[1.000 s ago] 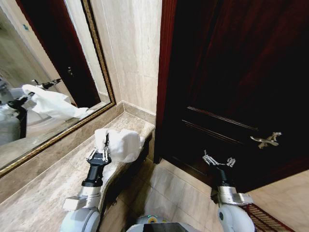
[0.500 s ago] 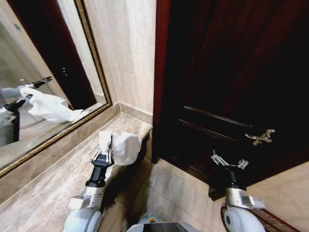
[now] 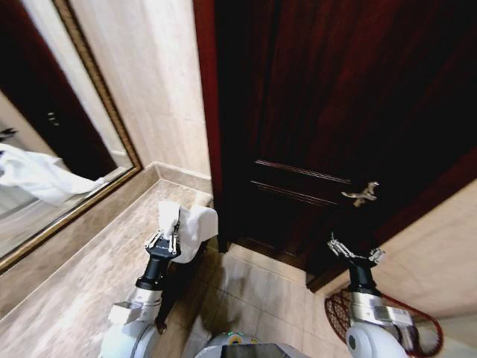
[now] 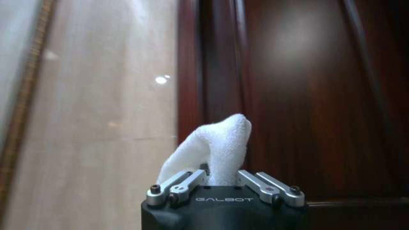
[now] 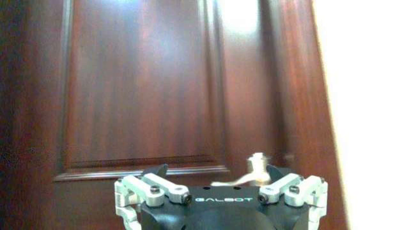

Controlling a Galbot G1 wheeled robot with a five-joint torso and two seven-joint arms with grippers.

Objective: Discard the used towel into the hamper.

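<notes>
The left gripper [image 3: 165, 240] is clamped on the towel [image 3: 186, 226], which bunches white above its fingers over the counter's [image 3: 82, 291] end corner. In the left wrist view the towel [image 4: 211, 146] stands up between the closed fingers, with the door [image 4: 307, 96] straight ahead.

The right gripper [image 3: 355, 253] hangs spread wide and empty at about 5 o'clock in the head view, low in front of the door [image 3: 335, 112], below its handle [image 3: 361, 195]. From the right wrist view the handle [image 5: 246, 176] shows between the parted fingers.

The hamper [image 3: 376, 321] sits on the floor at 5 o'clock, just behind the right arm, its reddish rim partly hidden. Open tiled floor [image 3: 253, 291] runs between the counter edge and the door at 6 o'clock. The mirror [image 3: 45, 179] fills 9 o'clock.

Against 1 second ago, the whole view has swung right: the mirror has slid toward the edge, the door has taken the middle, and more of the hamper has come into sight. The left gripper keeps its hold.
</notes>
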